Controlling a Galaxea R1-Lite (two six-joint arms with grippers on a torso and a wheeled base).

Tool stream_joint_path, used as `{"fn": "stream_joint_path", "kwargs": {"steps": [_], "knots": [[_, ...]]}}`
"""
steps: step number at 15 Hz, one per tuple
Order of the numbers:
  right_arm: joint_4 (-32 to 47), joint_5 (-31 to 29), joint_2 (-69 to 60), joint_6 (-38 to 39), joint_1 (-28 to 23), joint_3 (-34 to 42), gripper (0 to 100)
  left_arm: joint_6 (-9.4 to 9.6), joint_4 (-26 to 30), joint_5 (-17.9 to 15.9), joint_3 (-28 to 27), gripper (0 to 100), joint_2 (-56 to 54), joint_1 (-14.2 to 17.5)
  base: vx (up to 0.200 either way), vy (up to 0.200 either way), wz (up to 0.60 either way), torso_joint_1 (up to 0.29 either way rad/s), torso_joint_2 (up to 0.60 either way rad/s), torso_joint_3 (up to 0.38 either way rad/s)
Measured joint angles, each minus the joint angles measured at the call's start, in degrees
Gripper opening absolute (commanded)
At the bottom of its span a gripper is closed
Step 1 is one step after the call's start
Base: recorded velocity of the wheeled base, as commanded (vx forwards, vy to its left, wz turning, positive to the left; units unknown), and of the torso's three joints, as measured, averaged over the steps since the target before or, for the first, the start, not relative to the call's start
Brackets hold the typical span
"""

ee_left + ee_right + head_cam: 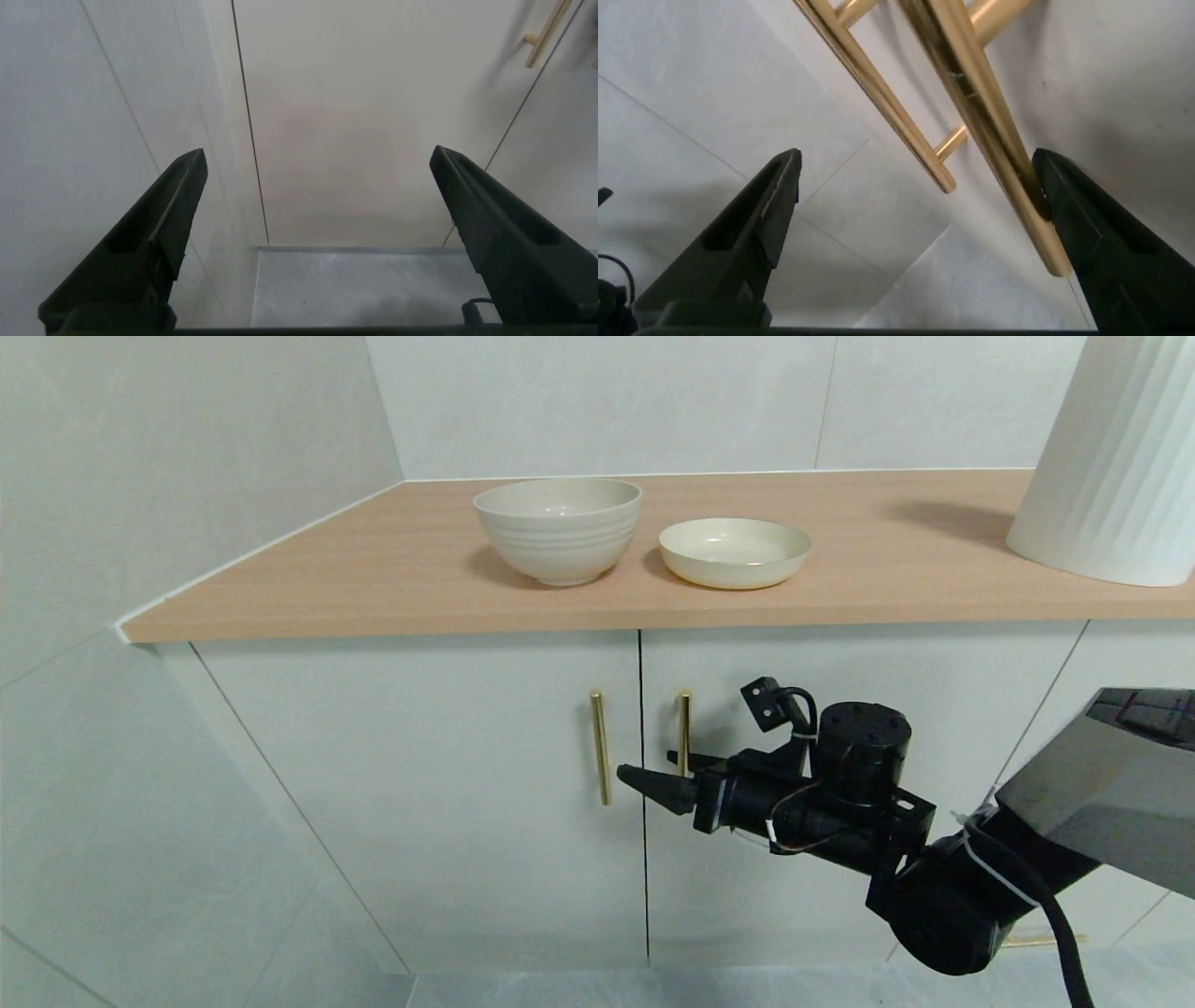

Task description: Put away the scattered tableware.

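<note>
Facing the white cabinet doors (448, 784), the right gripper (649, 767) holds nothing, jaws spread wide. The right door's upright brass bar handle (684, 733) stands just ahead, long axis vertical.

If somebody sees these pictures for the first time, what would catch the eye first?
A deep ribbed bowl and a shallow plate stand side by side on the wooden counter. Below them, the right gripper, open, is at the brass handles of the closed cabinet doors.
</note>
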Motion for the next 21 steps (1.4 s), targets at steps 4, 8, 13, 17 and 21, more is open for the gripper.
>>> {"fn": "stream_joint_path", "kwargs": {"steps": [4,8,13,17,21], "knots": [[0.39,2.50,-1.96,0.05,1.02,2.90,100,-0.02,0.02,0.02,0.00,100,0.00,0.00,0.000,0.000,0.00,0.000,0.00,0.000],[0.55,8.55,-7.63,0.13,1.16,8.91,100,-0.02,0.00,0.00,0.00,100,0.00,0.00,0.000,0.000,0.00,0.000,0.00,0.000],[0.17,13.41,-16.24,0.05,0.95,17.73,100,-0.02,0.00,0.00,0.00,100,0.00,0.00,0.000,0.000,0.00,0.000,0.00,0.000],[-0.02,13.67,-19.58,-0.29,0.67,22.86,100,0.32,0.02,0.00,0.00,100,0.00,0.00,0.000,0.000,0.00,0.000,0.00,0.000],[0.20,13.64,-20.63,-0.33,0.98,23.95,100,0.71,-0.05,0.00,0.00,100,0.00,0.00,0.000,0.000,0.00,0.000,0.00,0.000]]}}
